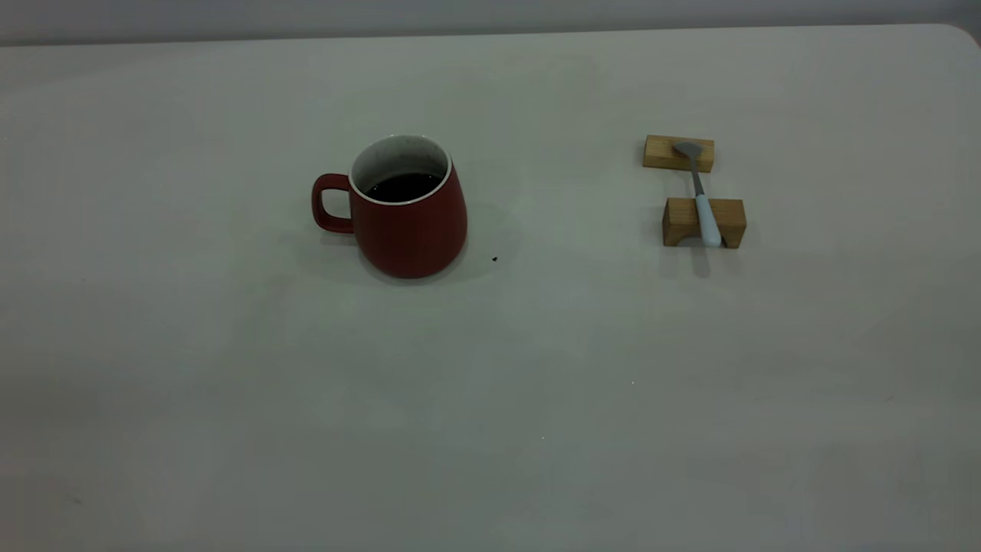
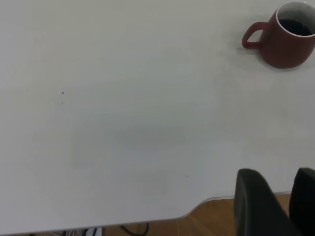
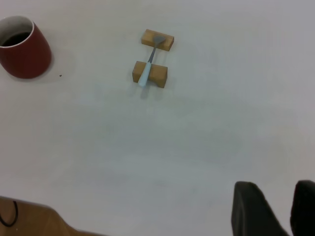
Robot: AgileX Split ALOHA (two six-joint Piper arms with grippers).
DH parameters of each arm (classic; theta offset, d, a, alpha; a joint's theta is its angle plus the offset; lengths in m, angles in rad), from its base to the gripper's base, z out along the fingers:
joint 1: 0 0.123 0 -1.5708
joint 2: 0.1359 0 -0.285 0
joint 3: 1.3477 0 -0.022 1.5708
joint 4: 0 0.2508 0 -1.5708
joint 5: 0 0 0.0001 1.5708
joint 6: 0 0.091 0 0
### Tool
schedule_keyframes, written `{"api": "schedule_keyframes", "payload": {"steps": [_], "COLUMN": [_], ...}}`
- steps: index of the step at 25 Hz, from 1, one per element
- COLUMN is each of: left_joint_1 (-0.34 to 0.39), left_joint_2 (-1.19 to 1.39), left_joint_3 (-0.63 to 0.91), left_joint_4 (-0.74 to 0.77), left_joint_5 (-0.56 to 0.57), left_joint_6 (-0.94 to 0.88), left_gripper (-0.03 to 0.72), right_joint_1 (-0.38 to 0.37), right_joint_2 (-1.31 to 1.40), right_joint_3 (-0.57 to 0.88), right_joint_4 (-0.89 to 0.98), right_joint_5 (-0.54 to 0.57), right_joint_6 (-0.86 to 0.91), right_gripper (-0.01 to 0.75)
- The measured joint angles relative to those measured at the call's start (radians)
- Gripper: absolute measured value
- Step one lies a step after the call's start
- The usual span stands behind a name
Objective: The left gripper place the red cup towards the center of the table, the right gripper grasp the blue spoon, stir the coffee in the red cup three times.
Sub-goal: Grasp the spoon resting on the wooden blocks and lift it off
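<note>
Left gripper (image 2: 278, 206): back over the desk's near edge, well apart from the cup; two dark fingers stand apart with a gap between them, holding nothing.
Right gripper (image 3: 278, 209): likewise back from the work, fingers parted, empty.
Cup (image 1: 406, 207): upright on the desk (image 1: 230, 399), left of centre in the exterior view, handle pointing toward the left arm's side.
Coffee (image 1: 404, 186): dark, sitting well below the white rim.
Spoon (image 1: 701, 195): well apart from the cup on the right, bridging two wooden blocks (image 1: 703, 222); bowl on the far block, pale handle over the near one, tip sticking out past it.
Step in hand: as I judge it, the right arm's reach for the spoon; nothing is gripped yet.
Doing it well: approach from the handle side, close on the handle squarely, keep the spoon steady and move slowly so the blocks stay put.
Risk: a tilt or a bumped block could dislodge the spoon.
</note>
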Motion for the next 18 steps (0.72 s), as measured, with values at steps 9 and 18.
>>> {"api": "schedule_keyframes", "payload": {"steps": [9, 18], "left_joint_1": [0.0, 0.0], "left_joint_2": [0.0, 0.0], "left_joint_3": [0.0, 0.0], "left_joint_4": [0.0, 0.0], "left_joint_5": [0.0, 0.0], "left_joint_6": [0.0, 0.001], "left_gripper": [0.245, 0.245], "right_joint_1": [0.0, 0.0], "right_joint_2": [0.044, 0.6], "right_joint_3": [-0.028, -0.213], "right_joint_4": [0.073, -0.014], "right_joint_5": [-0.004, -0.204], "right_joint_6": [0.006, 0.107], "right_gripper": [0.242, 0.412]}}
